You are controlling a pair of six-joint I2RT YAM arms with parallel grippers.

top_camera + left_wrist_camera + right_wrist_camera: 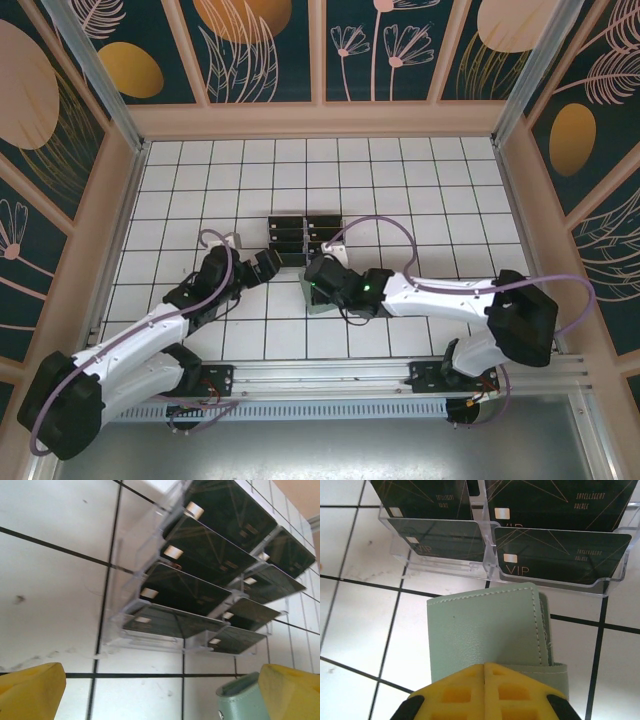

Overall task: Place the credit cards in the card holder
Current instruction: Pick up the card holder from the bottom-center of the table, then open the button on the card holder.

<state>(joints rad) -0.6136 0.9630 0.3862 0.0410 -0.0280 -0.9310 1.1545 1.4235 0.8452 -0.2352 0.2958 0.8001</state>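
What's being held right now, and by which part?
Right gripper jaws meet over the card holder's near edge; a true grip cannot be told. Left gripper holds nothing.

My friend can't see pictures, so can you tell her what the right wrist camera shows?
Two yellow fingers, closed together, sit over the near edge of a sage-green card holder on a white tiled table. Behind it, a clear rack holds dark credit cards marked VIP.

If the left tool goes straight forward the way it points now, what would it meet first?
Probably the clear rack, at its lowest front tier of credit cards. The open left tool faces it across the table. The card holder lies off to one side. Depth is unclear.
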